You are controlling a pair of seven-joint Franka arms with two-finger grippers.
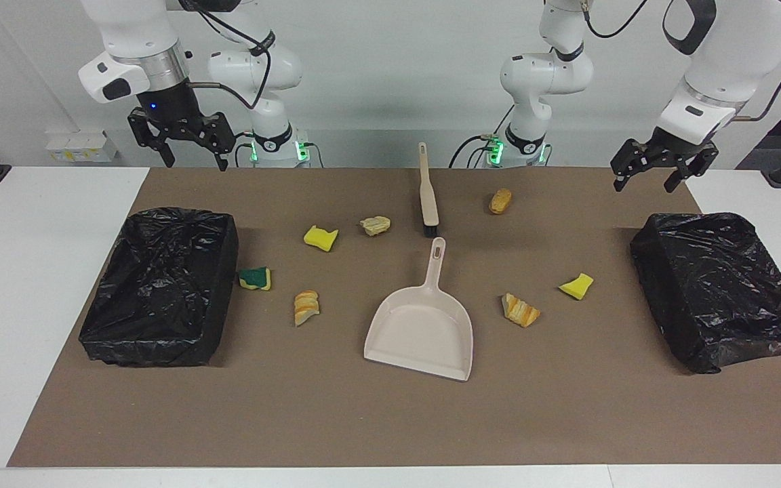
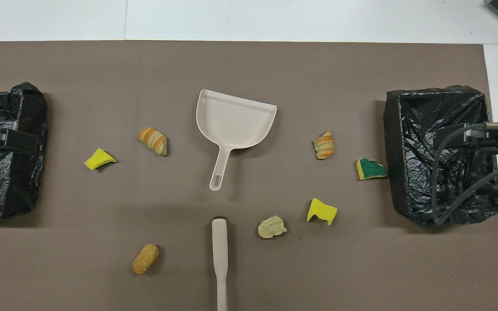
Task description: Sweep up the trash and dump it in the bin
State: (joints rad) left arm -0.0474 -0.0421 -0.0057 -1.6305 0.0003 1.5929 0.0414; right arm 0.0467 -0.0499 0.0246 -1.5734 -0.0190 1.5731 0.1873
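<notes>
**Q:** What lies at the centre of the facing view?

**A:** A beige dustpan on the brown mat, its handle pointing up the frame. Just above it is a beige brush, bristles toward the dustpan, the two apart.

**Q:** Where is the trash?

**A:** Seven scraps are scattered on the mat. At centre left: a yellow sponge, a pale crumbly chunk, a green-and-yellow sponge just beside the bin, and a striped bread piece. At centre right: an orange bread roll, a second striped bread piece and a yellow sponge wedge. None is on the dustpan.

**Q:** And the bins?

**A:** Two, each lined with black plastic: one at the frame's left, one at its right.

**Q:** The grippers?

**A:** The right gripper hangs at upper left, above the mat's upper edge, fingers spread and empty. The left gripper hangs at upper right, likewise spread and empty. The left arm waits; the right arm is moving.
</notes>
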